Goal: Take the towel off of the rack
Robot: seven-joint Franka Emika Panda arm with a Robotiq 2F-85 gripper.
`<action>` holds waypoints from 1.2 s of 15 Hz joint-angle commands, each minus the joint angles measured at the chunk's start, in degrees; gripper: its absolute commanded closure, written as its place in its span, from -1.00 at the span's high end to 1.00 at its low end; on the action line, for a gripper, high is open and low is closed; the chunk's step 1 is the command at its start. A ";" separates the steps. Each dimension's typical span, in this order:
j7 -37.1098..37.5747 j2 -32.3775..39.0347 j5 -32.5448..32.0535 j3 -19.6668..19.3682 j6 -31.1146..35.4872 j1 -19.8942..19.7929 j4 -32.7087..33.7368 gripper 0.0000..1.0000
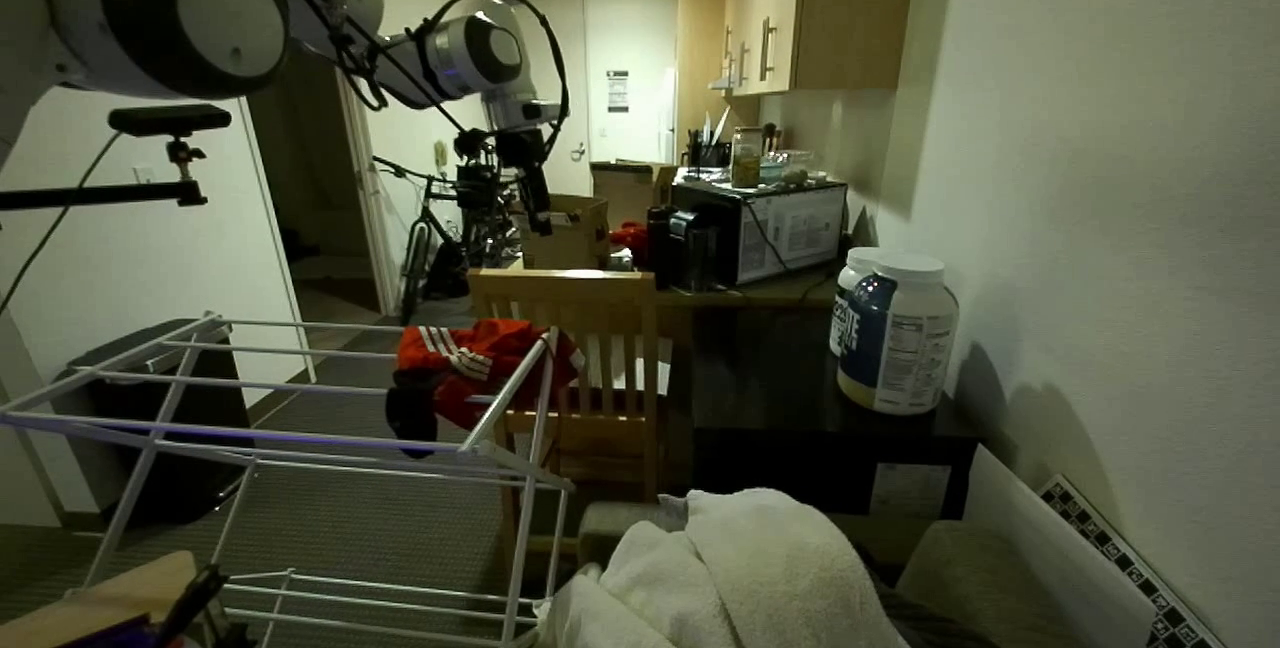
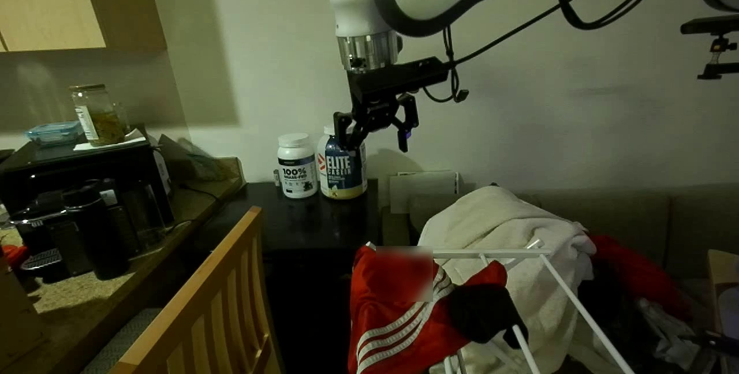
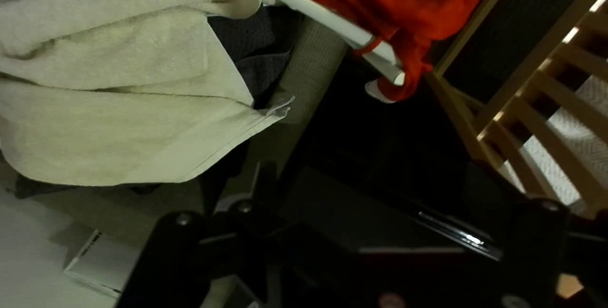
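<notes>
At left, black coffee maker (image 2: 95, 229) on counter (image 2: 109, 296); nearer, wooden chair (image 2: 190, 290). Centre, two tubs (image 2: 328, 180) on black table (image 2: 300, 227). Above, gripper (image 2: 375, 146) in mid-air, spread wide, holding nothing. At right, red striped cloth (image 2: 392, 311) draped over end of white rack (image 2: 502, 253); pale towel (image 2: 540, 293) heaped on sofa (image 2: 623, 212), behind rack.

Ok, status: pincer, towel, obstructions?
Pincer open, empty. Off-white towel bunched beside white barred rack; red striped fabric draped on rack. Slatted wooden chair near, may crowd access.
</notes>
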 commanded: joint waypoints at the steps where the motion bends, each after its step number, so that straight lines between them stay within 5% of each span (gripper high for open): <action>1: -8.46 -5.23 -0.29 2.33 5.23 -0.96 -10.13 1.00; 2: -10.53 -6.19 -0.16 2.96 5.97 -1.03 -12.46 1.00; 3: -6.20 -1.26 -0.01 1.71 2.71 0.04 -4.43 1.00; 18: -9.14 -3.67 0.89 0.66 3.81 1.35 -8.50 1.00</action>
